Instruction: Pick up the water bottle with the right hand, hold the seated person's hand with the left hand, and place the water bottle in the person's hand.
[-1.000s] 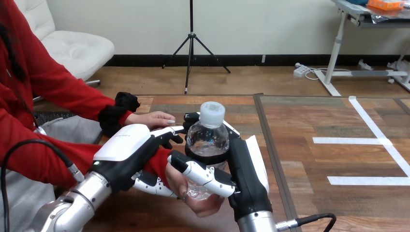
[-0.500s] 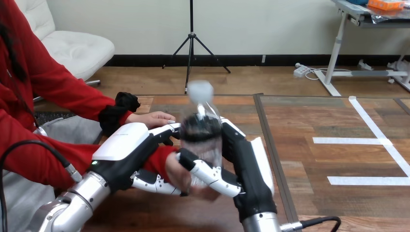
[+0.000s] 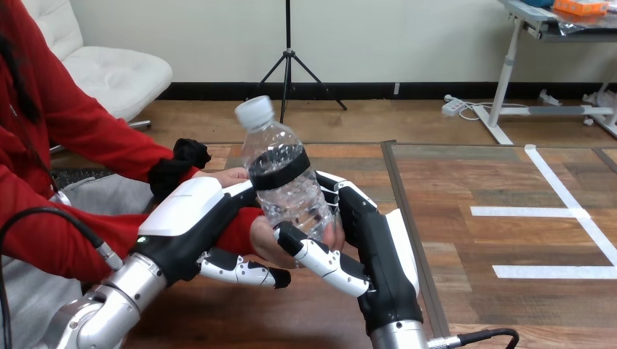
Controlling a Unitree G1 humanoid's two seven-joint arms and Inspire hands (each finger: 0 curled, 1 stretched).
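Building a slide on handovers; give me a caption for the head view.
Right hand is open beside the tilted water bottle in the person's hand; left hand is open and empty.

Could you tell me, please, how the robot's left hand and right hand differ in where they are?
The right hand is open beside the tilted water bottle; the left hand is open and holds nothing. The right hand stands at the bottle's right side, the left hand at its left. Both are open.
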